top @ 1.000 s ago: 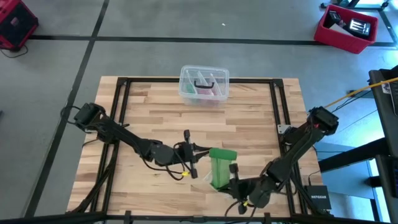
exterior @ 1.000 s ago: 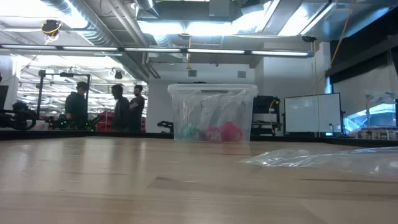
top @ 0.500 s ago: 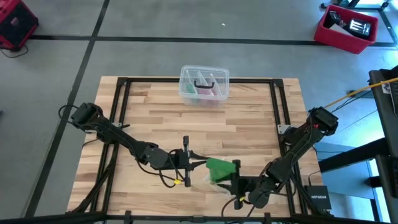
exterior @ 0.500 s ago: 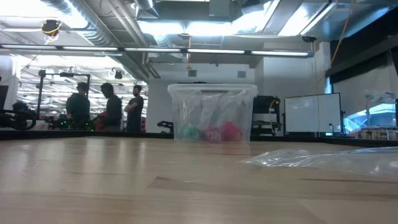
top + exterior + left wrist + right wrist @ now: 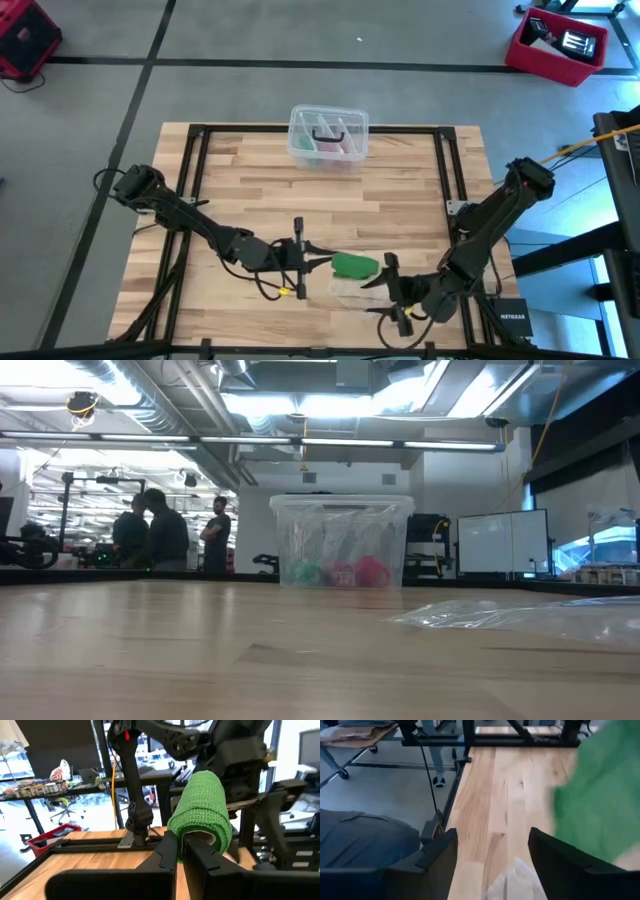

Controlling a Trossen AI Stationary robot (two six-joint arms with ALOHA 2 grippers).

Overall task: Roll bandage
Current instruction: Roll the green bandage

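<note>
The bandage [image 5: 355, 265] is a bright green roll near the table's front middle, seen close in the left wrist view as a fat cylinder [image 5: 200, 812]. My left gripper [image 5: 322, 262] reaches in from the left and is shut on the roll's end. My right gripper [image 5: 385, 283] stands open just right of the roll, touching nothing. In the right wrist view [image 5: 492, 845] the roll is a green blur [image 5: 600, 805] off to one side of the wide-apart fingers. Neither gripper shows in the low view. My left gripper pinches the lower rim of the roll's near end [image 5: 192, 836] between its two fingers [image 5: 172, 851], which lie close together. They come level from the table's left. The roll sticks out beyond the fingertips, lying level. Whether it touches the table I cannot tell.
A crumpled clear wrapper [image 5: 345, 290] lies just in front of the roll and shows in the low view [image 5: 520, 615]. A clear plastic box [image 5: 328, 135] with pink and dark items stands at the far middle. A black frame [image 5: 195, 160] edges the table.
My right gripper has opened, let go of the bandage and drawn back toward the table's right edge. My left gripper has turned about its wrist and shifted slightly toward the near edge. The bandage, earlier a longer green strip between the grippers, is now a compact roll.
</note>
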